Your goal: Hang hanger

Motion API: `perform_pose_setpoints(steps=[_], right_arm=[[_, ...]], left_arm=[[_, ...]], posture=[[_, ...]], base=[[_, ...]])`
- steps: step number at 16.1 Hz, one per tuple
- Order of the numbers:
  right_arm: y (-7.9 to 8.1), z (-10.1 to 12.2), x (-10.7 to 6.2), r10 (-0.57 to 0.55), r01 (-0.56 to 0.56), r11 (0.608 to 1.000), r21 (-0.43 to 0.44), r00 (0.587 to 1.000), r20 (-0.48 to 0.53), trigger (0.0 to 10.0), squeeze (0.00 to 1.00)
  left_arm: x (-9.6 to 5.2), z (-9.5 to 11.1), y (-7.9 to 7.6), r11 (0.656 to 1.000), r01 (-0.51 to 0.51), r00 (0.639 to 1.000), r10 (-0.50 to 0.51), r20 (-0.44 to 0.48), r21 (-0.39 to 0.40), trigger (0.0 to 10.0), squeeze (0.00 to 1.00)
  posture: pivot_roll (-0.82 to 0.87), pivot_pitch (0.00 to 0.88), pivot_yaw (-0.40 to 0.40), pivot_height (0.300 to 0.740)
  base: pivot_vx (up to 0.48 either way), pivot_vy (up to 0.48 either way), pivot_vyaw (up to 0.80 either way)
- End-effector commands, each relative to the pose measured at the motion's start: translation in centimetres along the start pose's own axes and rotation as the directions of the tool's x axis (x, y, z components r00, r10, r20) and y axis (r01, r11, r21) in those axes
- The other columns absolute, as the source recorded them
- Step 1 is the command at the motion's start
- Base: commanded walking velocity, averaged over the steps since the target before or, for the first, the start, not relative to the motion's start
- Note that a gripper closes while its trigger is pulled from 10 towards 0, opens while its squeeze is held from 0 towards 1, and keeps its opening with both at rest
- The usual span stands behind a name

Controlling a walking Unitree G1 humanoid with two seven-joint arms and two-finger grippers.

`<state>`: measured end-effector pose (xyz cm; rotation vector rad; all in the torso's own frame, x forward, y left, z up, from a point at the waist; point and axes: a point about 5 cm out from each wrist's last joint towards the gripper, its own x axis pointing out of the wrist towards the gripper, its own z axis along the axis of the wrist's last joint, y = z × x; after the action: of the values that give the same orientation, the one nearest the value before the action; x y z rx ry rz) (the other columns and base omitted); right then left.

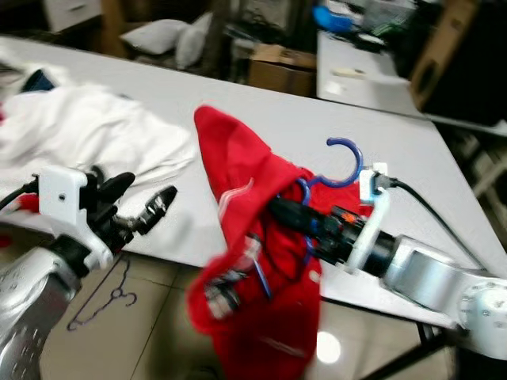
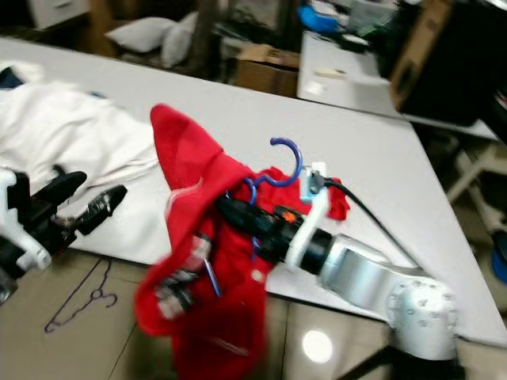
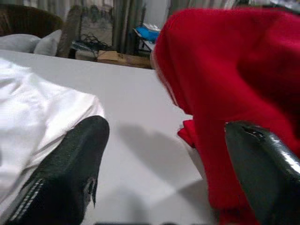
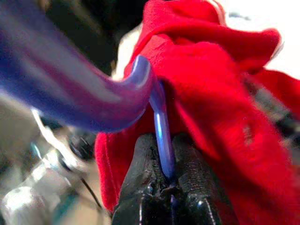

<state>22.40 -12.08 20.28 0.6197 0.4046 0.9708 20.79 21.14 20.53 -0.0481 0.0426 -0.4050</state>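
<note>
The right end effector pinches the blue plastic hanger carrying a red fabric garment, held over the white desk's near edge. The left end effector, fingers spread, hovers beside crumpled white cloth.

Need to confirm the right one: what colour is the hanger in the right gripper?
Blue hanger, pinched by the right gripper; clearest in the right wrist view.
</note>
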Motion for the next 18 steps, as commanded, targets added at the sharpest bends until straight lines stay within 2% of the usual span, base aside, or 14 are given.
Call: perform_pose_setpoints(steps=[1,3,4,6,7,9,13,15,18], right_arm=[[0.7,0.4,-0.5,0.059,-0.06,0.997,-0.054,0.998,-0.021,10.0,0.0],[0.8,0.8,-1.1,0.077,-0.079,0.993,-0.088,0.997,-0.031,10.0,0.0],[0.8,0.9,-1.2,0.08,-0.083,0.992,-0.094,0.996,-0.031,10.0,0.0],[0.5,0.9,-1.7,0.078,-0.081,0.991,-0.104,0.996,-0.039,10.0,0.0],[0.2,0.5,-2.0,0.065,-0.069,0.992,-0.105,0.997,-0.041,10.0,0.0],[-0.2,-0.6,-1.9,0.032,-0.037,0.994,-0.101,0.998,-0.049,10.0,0.0],[0.1,-0.9,-2.3,0.02,-0.024,0.993,-0.116,0.999,-0.029,10.0,0.0],[0.3,-1.1,-2.4,0.027,-0.03,0.992,-0.122,0.999,-0.022,10.0,0.0],[0.3,-1.5,-2.3,0.013,-0.017,0.993,-0.12,1.0,-0.029,10.0,0.0]], left_arm=[[-0.3,0.6,-1.1,0.996,0.08,0.997,-0.08,0.012,0.028,10.0,1.0],[-0.4,1.1,-2.1,0.98,0.195,0.981,-0.196,0.004,0.025,10.0,0.99],[-0.3,1.1,-2.3,0.975,0.222,0.975,-0.222,-0.006,0.03,10.0,0.99],[-0.4,0.6,-3.0,0.947,0.318,0.945,-0.312,-0.095,0.056,10.0,0.95],[-0.5,0.1,-3.2,0.933,0.352,0.928,-0.337,-0.157,0.076,10.0,0.88],[0.1,-0.1,-3.0,0.922,0.38,0.914,-0.362,-0.181,0.078,10.0,0.88],[1.2,-0.2,-3.2,0.894,0.444,0.885,-0.425,-0.193,0.068,10.0,0.87],[1.7,-0.5,-3.0,0.899,0.433,0.889,-0.414,-0.194,0.065,10.0,0.86],[2.5,-1.7,-2.0,0.929,0.359,0.916,-0.333,-0.223,0.086,10.0,0.84]], posture=[[0.07,0.0,-0.149,0.74],[0.07,0.0,-0.14,0.74],[0.06,0.0,-0.134,0.74],[0.07,0.0,-0.127,0.74],[0.07,0.0,-0.11,0.74],[0.05,0.0,-0.067,0.74],[0.02,0.0,-0.027,0.74],[0.01,0.0,-0.021,0.74],[0.0,0.0,-0.017,0.74]], base=[[0.0,0.0,0.8],[0.0,0.0,0.8],[0.0,0.0,0.8],[0.0,0.0,0.8],[0.0,0.0,0.8],[0.0,0.0,0.8],[0.0,0.0,0.8],[0.0,0.0,0.8],[0.0,0.0,0.8]])
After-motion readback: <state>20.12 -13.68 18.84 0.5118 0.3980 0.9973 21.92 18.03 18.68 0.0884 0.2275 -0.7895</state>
